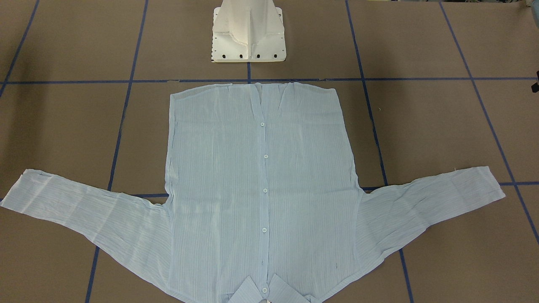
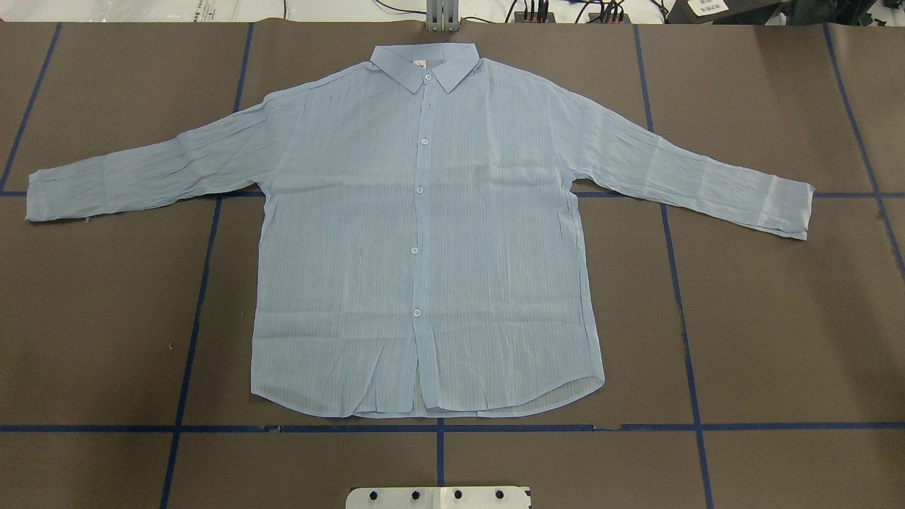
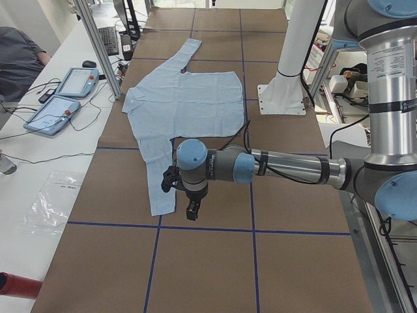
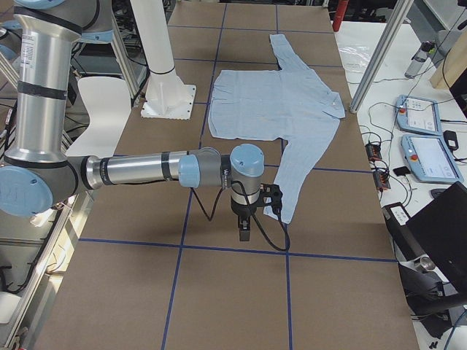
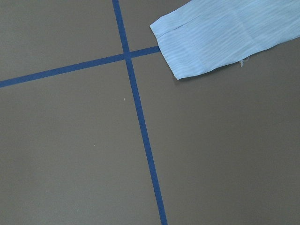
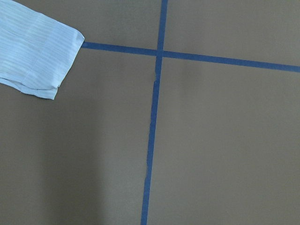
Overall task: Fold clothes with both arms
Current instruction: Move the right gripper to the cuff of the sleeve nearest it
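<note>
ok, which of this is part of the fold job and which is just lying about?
Job:
shirt
left arm
right arm

Lying about:
two pendants, keyboard and plastic bag, all on the side bench
pedestal

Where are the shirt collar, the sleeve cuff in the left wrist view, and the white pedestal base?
shirt collar [image 2: 452,71], overhead exterior view, on the flap at the picture's right.
sleeve cuff [image 5: 187,51], left wrist-mounted view, on the sleeve's end.
pedestal base [image 1: 248,46], exterior front-facing view, on its white front plate.
</note>
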